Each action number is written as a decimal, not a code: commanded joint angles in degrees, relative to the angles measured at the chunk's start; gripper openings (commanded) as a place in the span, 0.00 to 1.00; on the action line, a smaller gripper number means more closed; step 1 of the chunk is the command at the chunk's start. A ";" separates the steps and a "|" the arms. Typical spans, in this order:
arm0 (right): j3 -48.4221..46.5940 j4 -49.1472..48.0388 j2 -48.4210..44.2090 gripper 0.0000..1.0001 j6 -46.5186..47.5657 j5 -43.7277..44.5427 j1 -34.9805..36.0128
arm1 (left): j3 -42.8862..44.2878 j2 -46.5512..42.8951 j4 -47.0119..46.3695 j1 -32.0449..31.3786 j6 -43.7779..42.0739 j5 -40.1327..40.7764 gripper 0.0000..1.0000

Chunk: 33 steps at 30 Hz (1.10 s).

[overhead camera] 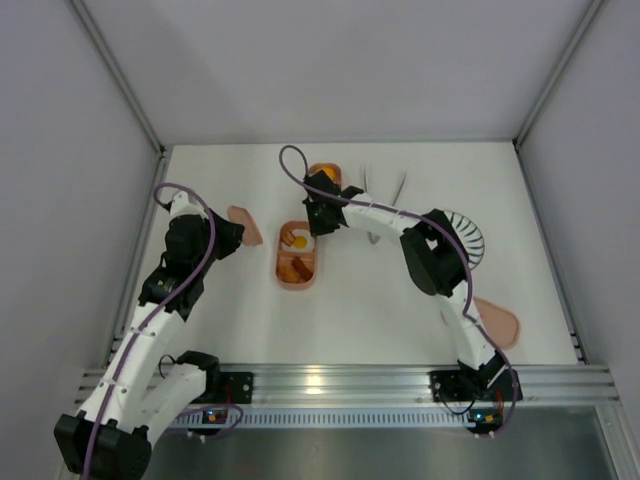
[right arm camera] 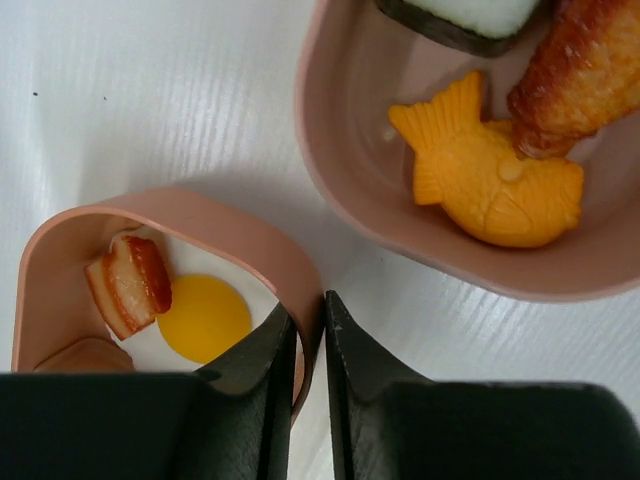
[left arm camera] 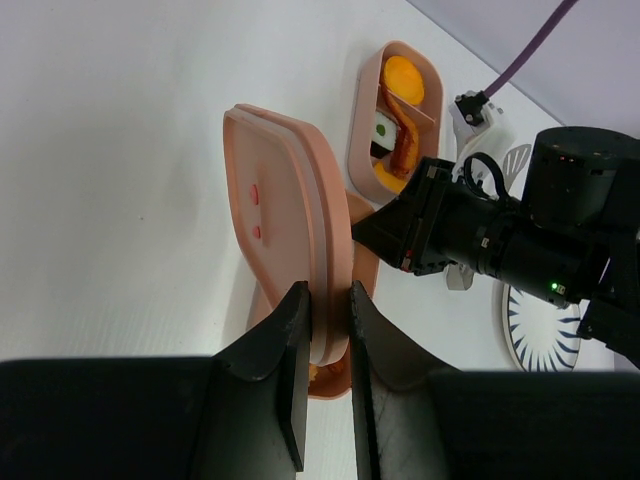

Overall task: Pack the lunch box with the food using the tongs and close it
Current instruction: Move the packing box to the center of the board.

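The bench (overhead camera: pixel 380 320) is matt white, finely grained close up, boxed in by plain grey walls (overhead camera: pixel 350 60) with aluminium corner posts. My left hand (left arm camera: pixel 328 300) is clamped on a smooth salmon-pink oval lid (left arm camera: pixel 275 220), held on edge. My right hand (right arm camera: pixel 308 320) pinches the thin rounded wall of the near tray (right arm camera: pixel 180 205), which holds a glossy fried egg (right arm camera: pixel 205 318) and bacon (right arm camera: pixel 130 285). The far tray (right arm camera: pixel 350 200) lies just beside it, with the silvery tongs (overhead camera: pixel 400 186) near
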State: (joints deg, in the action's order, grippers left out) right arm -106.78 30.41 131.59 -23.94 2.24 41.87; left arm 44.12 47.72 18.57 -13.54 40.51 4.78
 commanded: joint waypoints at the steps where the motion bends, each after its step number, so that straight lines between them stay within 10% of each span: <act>1: 4.64 -0.88 -5.63 0.12 -2.41 2.85 -0.38 | 2.46 -1.67 -0.81 0.27 -0.78 -0.21 0.00; 21: 50.94 -14.50 -34.73 0.04 -35.61 11.38 -0.38 | 2.03 -2.20 -1.78 0.27 -1.05 -6.61 0.00; 33: 55.29 -18.11 -43.52 0.21 -51.28 16.04 -0.21 | 0.62 -2.81 -2.92 0.27 0.71 -10.05 0.00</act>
State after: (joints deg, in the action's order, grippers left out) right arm -50.35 17.45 91.68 -68.82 15.90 41.85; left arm 44.12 46.57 19.75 -13.54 40.53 -3.66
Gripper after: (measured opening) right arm 0.204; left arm 0.220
